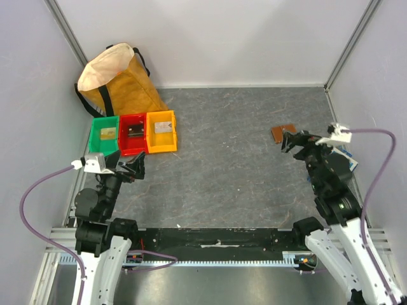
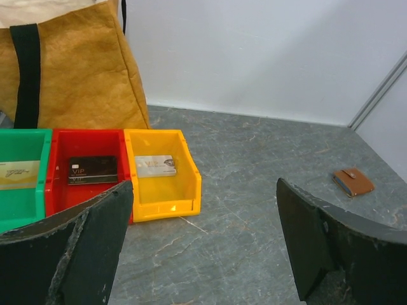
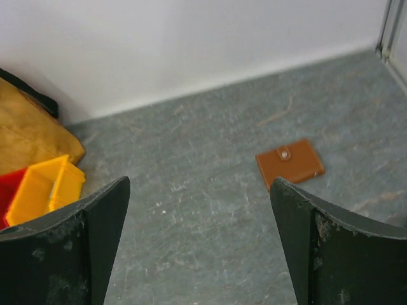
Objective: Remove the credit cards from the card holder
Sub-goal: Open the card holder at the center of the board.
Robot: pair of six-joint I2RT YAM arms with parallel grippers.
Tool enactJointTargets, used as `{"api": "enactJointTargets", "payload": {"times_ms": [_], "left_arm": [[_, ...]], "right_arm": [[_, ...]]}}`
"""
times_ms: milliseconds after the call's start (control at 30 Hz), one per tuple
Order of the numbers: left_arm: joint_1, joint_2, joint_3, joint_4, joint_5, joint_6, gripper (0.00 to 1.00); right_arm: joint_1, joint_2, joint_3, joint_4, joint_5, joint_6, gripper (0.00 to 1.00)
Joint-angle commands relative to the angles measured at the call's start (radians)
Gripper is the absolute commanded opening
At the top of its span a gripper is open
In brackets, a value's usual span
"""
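The brown card holder (image 1: pixel 283 133) lies folded and snapped shut on the grey floor at the right; it also shows in the left wrist view (image 2: pixel 353 182) and the right wrist view (image 3: pixel 290 162). One of the credit cards lies in each bin: a pale gold card (image 2: pixel 16 173) in the green one, a dark card (image 2: pixel 93 169) in the red one, a silver card (image 2: pixel 156 165) in the yellow one. My right gripper (image 1: pixel 294 143) (image 3: pixel 200 184) hangs open just near of the holder, holding nothing. My left gripper (image 1: pixel 132 168) (image 2: pixel 203 190) stands open and bare in front of the bins.
A green bin (image 1: pixel 95 127), a red bin (image 1: pixel 123 145) and a yellow bin (image 1: pixel 152 145) stand in a row at the left. A tan bag (image 1: pixel 117 79) leans in the back left corner. A blue-and-white packet (image 1: pixel 348 157) lies partly hidden behind the right arm. White walls close in the workspace.
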Motion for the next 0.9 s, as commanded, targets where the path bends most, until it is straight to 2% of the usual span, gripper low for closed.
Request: {"api": "enactJointTargets", "payload": {"times_ms": [0,167,300,433,633,867], "left_arm": [[-0.01,-0.035,0.032,-0.031,-0.034,-0.029,0.99],[-0.021,-0.056,0.03,-0.033,-0.045,-0.019,0.98],[-0.026,-0.068,0.029,-0.031,-0.043,-0.012,0.98],[-0.029,-0.078,0.03,-0.031,-0.045,-0.005,0.98],[-0.026,-0.078,0.03,-0.031,-0.045,0.004,0.98],[-0.026,-0.078,0.032,-0.031,-0.046,0.011,0.98]], "right_arm": [[0.004,0.21,0.032,-0.011,0.048,0.15,0.98],[-0.002,0.517,0.089,-0.005,-0.002,0.199,0.98],[-0.085,0.716,0.108,0.038,-0.088,0.334,0.98],[-0.204,0.829,0.066,0.16,-0.097,0.478,0.96],[-0.381,0.936,-0.044,0.419,-0.166,0.691,0.84],[-0.442,1.115,-0.05,0.545,-0.209,0.796,0.72]]}}
